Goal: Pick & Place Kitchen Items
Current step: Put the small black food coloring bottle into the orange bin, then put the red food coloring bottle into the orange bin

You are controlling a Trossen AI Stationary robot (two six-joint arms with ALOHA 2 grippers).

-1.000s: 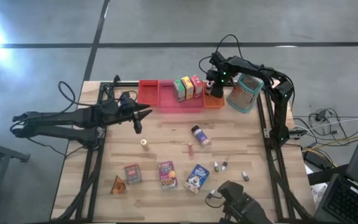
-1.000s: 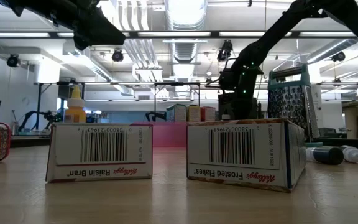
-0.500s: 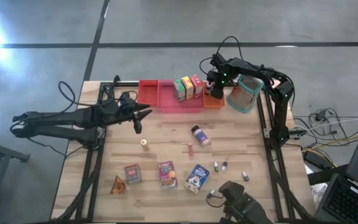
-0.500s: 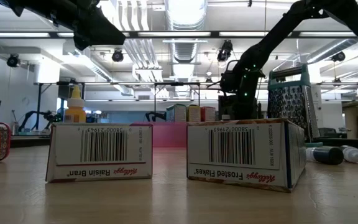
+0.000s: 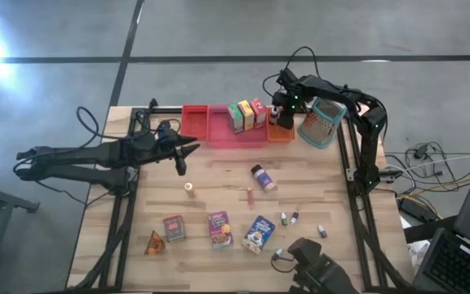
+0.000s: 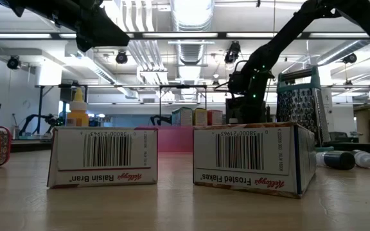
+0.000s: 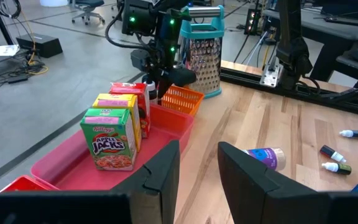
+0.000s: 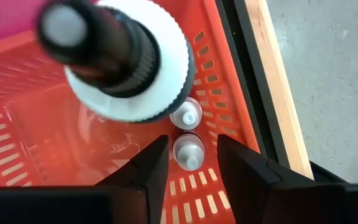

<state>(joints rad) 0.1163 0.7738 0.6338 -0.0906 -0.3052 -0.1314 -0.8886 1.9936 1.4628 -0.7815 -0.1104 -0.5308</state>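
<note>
1. Seen from above, the right gripper [image 5: 281, 109] hangs over the orange bin [image 5: 281, 131] at the table's far edge; three boxes [image 5: 246, 115] (green, yellow, red) stand in the pink tray [image 5: 219, 131] beside it. Left gripper [image 5: 184, 151] hovers near the red tray [image 5: 194, 121], holding nothing; more boxes [image 5: 219, 228] lie near the front edge.
2. Low view: Raisin Bran box [image 6: 103, 156] and Frosted Flakes box [image 6: 254, 157] lie on their sides, barcodes facing the camera.
3. Left wrist: jaws slightly parted, empty; Apple Jacks box [image 7: 110, 138] upright in the pink tray.
4. Right wrist: jaws parted, gripping nothing; a dark-capped bottle [image 8: 122, 56] stands in the orange bin, two small clear-capped bottles [image 8: 187, 133] stand on its floor.
</note>
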